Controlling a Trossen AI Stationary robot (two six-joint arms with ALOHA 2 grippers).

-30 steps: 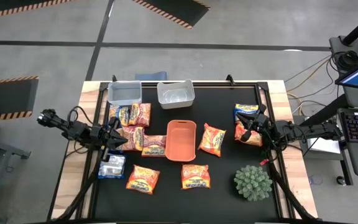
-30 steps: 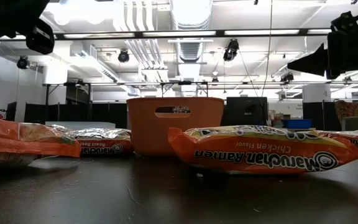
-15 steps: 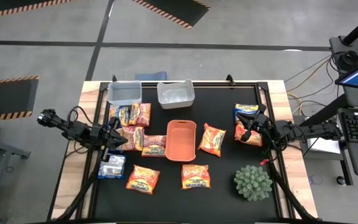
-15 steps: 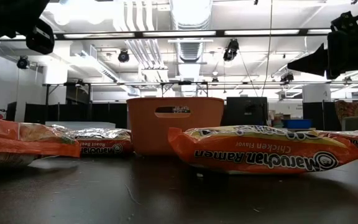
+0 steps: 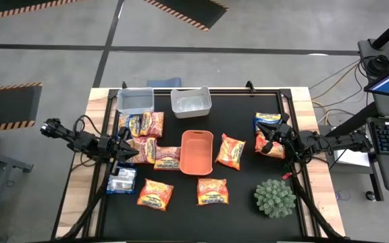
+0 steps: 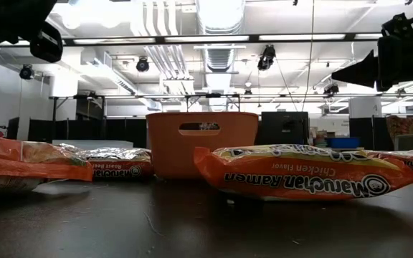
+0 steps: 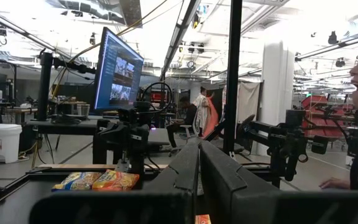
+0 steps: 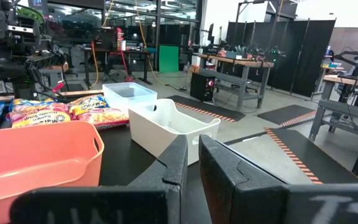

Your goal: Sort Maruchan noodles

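Lying flat on the desk (image 5: 242,192), the Maruchan noodles (image 5: 231,151) look light, crinkly, brittle; pinch an edge. Left gripper (image 5: 128,153) and right gripper (image 5: 267,143) fingers together, empty.

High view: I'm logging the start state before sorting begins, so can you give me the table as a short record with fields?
surface: black mat on a wooden table
bins: orange tray at centre; grey bin and white bin at the far edge
packets: Maruchan noodles scattered around the tray, most in a cluster at the left, none in any bin
other: green plant ball
left gripper: shut, over the left cluster
right gripper: shut, holding nothing, over the right-edge packets
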